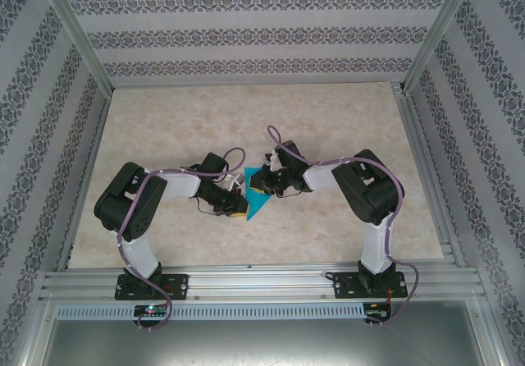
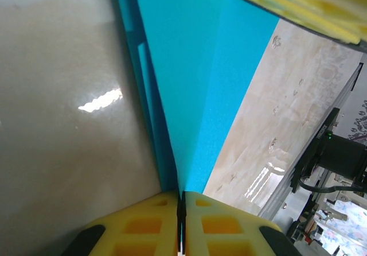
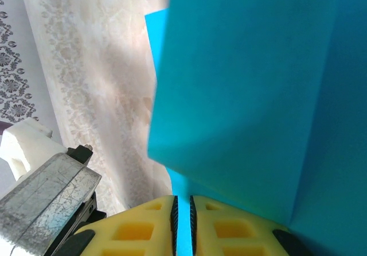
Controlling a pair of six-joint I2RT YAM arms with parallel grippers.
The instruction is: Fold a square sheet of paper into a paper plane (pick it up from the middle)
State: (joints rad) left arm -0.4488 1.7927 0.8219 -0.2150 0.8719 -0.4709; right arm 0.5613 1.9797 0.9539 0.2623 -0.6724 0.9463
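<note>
Sheet of paper (image 1: pixel 257 198), turquoise, creased into layers, is located at the middle of the marbled table (image 1: pixel 344 128), gripped by the left gripper only. Left gripper (image 2: pixel 181 203): yellow fingers (image 2: pixel 143 224) are pressed together on the paper's narrow folded end. Right gripper (image 3: pixel 182 210): jaws are set narrow, with a blue layer visible between them.

The paper (image 1: pixel 261 198) is turquoise, the table (image 1: pixel 246 120) marbled beige

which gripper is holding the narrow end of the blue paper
the left gripper: the blue paper tapers to its shut jaws, while the right gripper is slightly open at the wider part
</note>
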